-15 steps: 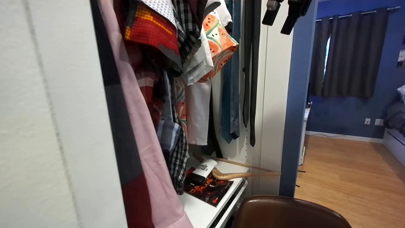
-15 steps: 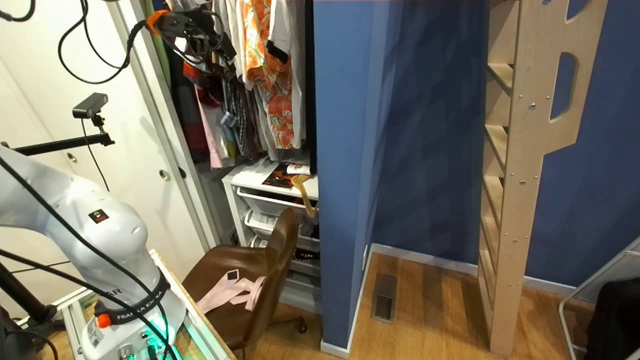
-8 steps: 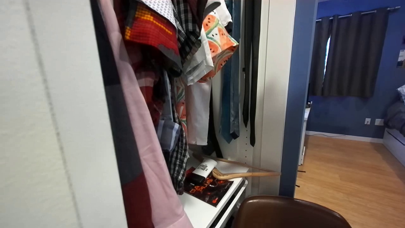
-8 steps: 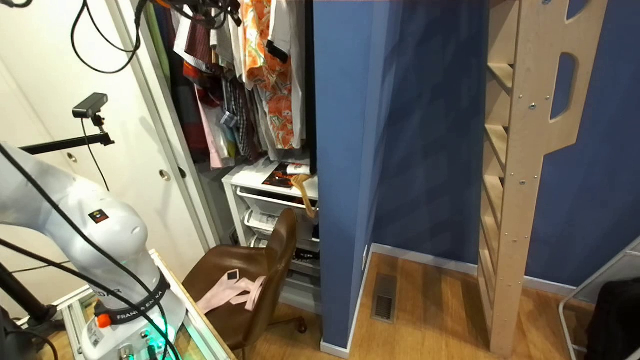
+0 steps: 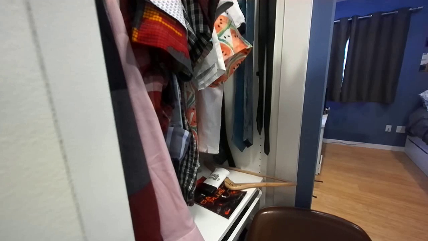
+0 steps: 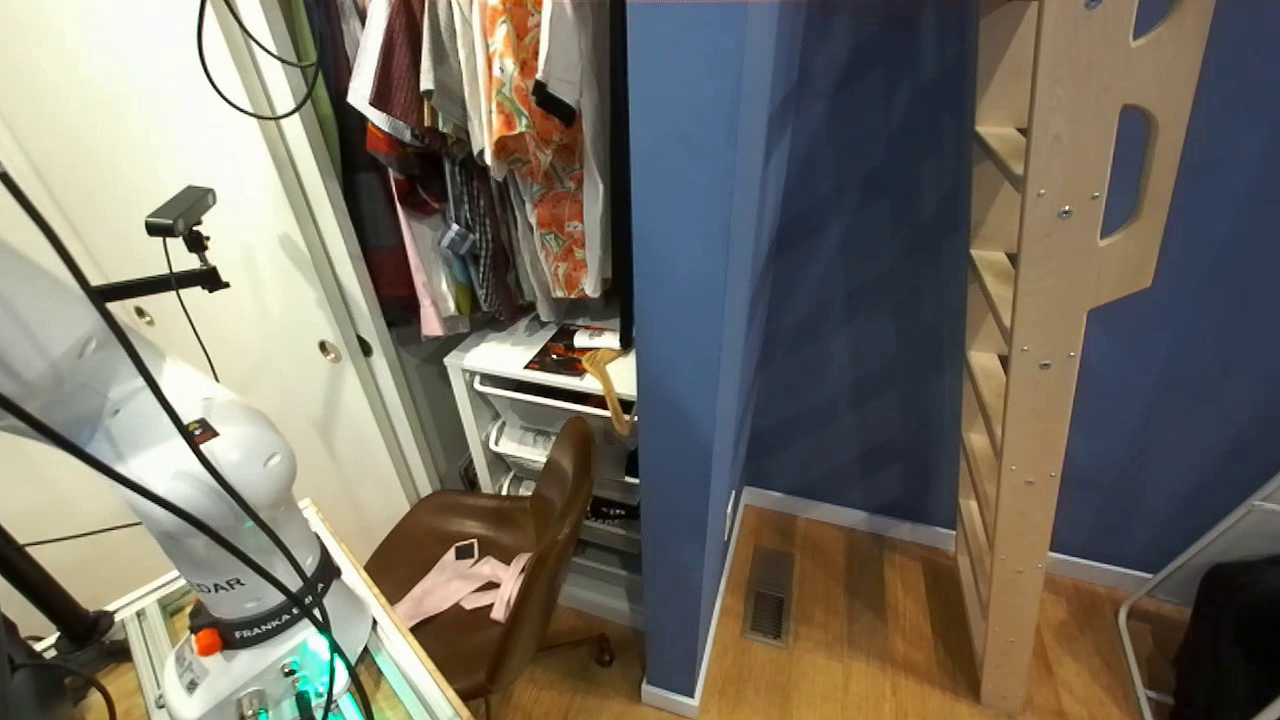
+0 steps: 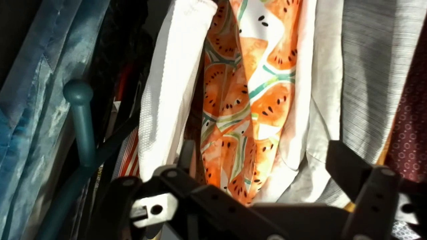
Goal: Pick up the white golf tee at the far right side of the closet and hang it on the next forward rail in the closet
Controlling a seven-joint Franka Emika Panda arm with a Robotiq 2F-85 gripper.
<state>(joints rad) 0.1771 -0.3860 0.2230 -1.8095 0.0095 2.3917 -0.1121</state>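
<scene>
Wrist view gives me the white golf tee [image 7: 168, 83], hanging in the closet [image 5: 290, 110] just beside the watermelon-print shirt [image 7: 248, 110], left of it as this camera sees it; its top is cut off, so what carries it is unseen. Past the tee, on that same side of the watermelon-print shirt, come a teal peg [image 7: 82, 130] and blue ties [image 7: 50, 83]; whether the peg belongs to the rail I need, I cannot tell. On the opposite side of the watermelon-print shirt hang pale shirts [image 7: 358, 76]. My judgement is that the pick itself is the step in hand. To do it well I should shift off the watermelon-print shirt to the tee's side, grip near the hanging point rather than loose cloth, and lift straight up before drawing it forward, so that no neighbour is dragged and the peg snags nothing. My gripper [image 7: 265, 160] is spread wide and pinches nothing: one finger [image 7: 186, 158] stands over the gap between the tee and the watermelon-print shirt, its mate over the pale shirts, so the watermelon-print shirt lies between them and the tee outside. Whether either finger brushes cloth I cannot tell.
</scene>
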